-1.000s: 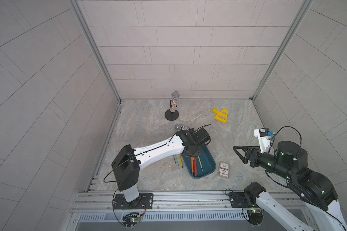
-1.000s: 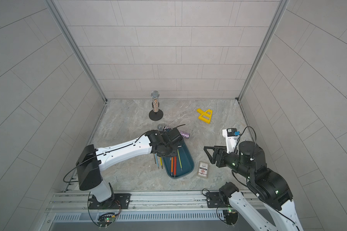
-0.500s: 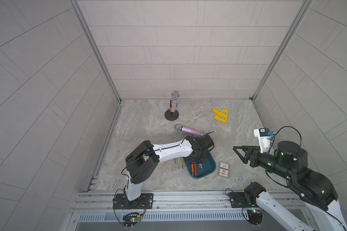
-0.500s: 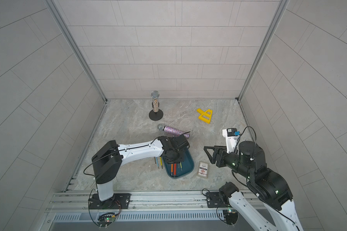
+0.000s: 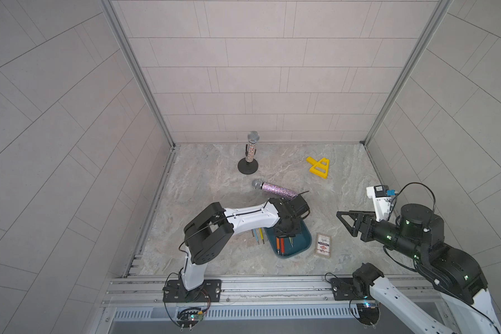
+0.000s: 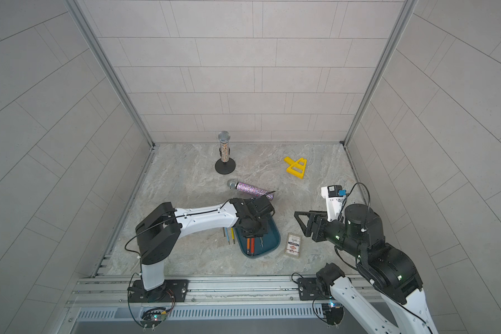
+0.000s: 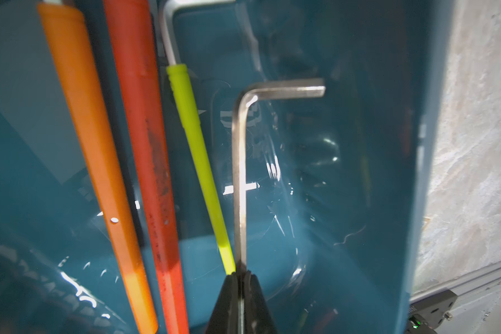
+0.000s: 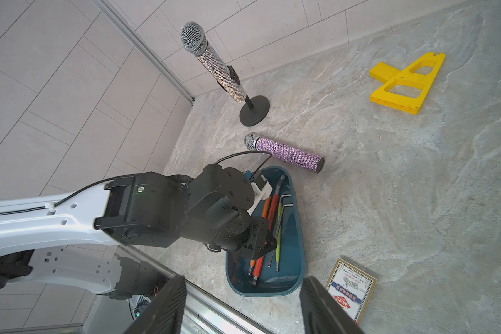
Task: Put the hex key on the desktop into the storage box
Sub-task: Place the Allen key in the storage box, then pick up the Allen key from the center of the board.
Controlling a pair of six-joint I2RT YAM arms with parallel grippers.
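My left gripper (image 7: 241,273) is shut on the long arm of a bare steel hex key (image 7: 239,173), whose bent end points away from the jaws. The key lies low inside the dark teal storage box (image 7: 388,173), beside orange, red and yellow-green sleeved keys (image 7: 145,144). In both top views the left wrist covers the far end of the storage box (image 5: 304,245) (image 6: 274,245). Three more thin keys (image 5: 258,235) lie on the desktop (image 5: 214,188) just left of the box. My right gripper (image 5: 344,222) (image 8: 242,282) hovers open to the right of the box, holding nothing.
A purple glitter microphone (image 5: 275,189) lies just behind the box. A silver one (image 5: 250,151) stands on a round base at the back. A yellow plastic piece (image 5: 318,167) is at the back right. A printed card box (image 5: 323,245) lies right of the tray.
The left arm has folded back at the elbow and the gripper has come down into the tray with the hex key. The right arm has not moved.
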